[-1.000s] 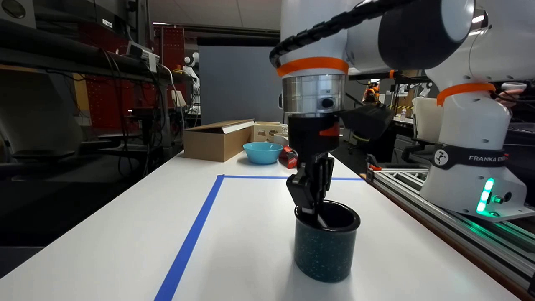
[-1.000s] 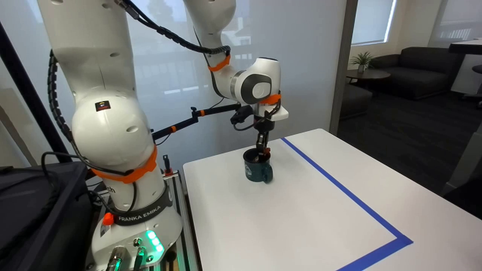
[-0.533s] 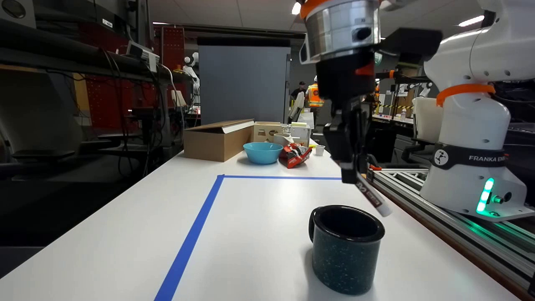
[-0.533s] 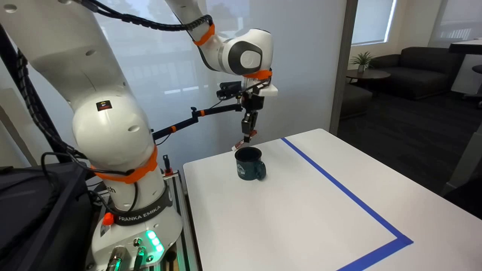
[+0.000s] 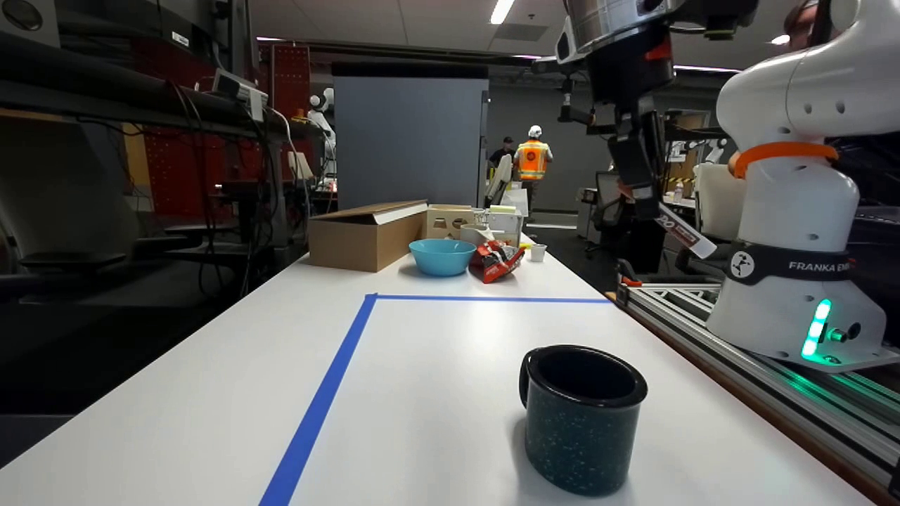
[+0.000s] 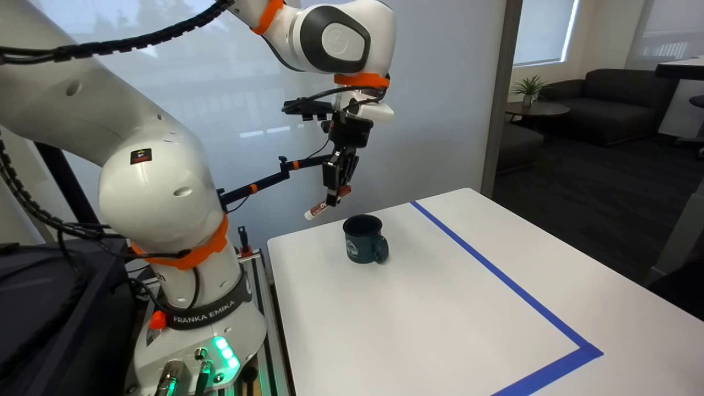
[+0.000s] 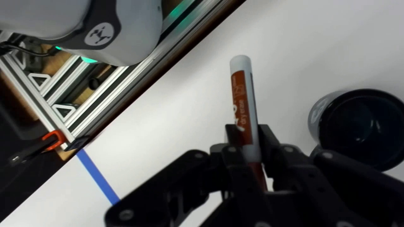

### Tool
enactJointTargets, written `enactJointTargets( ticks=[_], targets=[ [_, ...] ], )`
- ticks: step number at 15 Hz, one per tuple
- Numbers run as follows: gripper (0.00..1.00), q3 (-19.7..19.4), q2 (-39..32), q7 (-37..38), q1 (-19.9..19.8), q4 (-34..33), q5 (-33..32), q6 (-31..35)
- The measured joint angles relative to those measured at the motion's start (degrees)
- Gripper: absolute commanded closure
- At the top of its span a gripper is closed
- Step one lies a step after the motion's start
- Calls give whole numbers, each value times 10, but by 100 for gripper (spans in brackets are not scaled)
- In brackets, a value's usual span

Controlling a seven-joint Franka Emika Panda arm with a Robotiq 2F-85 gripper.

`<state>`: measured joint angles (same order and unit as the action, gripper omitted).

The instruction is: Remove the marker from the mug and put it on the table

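Note:
My gripper is shut on the marker, a white dry-erase pen with a red-brown label and red-brown cap end. The marker is tilted and held in the air, outside the mug. It shows in both exterior views. The mug stands upright on the white table. In the wrist view the mug is right of the gripper, and its dark inside looks empty. In an exterior view the gripper is above and robot-side of the mug.
Blue tape marks the table top. A light blue bowl, a red packet and a cardboard box stand at one end. The robot's base and a metal rail run along the table's edge.
The gripper has lifted the marker out of the mug and moved it up and toward the robot base. The mug shifted slightly with the lift, then stayed still.

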<state>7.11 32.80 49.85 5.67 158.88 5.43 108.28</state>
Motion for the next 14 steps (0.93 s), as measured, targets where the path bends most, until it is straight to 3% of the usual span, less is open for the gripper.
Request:
enactJointTargets(
  ticks=[5,9,14],
  targets=[
    [95,-44,20,-56,-104,-6,-62,-8],
    [95,-69,-17,-87,-161,-6,-74,78],
    [95,-85,-122,-108,-183,-6,-74,210]
  ],
)
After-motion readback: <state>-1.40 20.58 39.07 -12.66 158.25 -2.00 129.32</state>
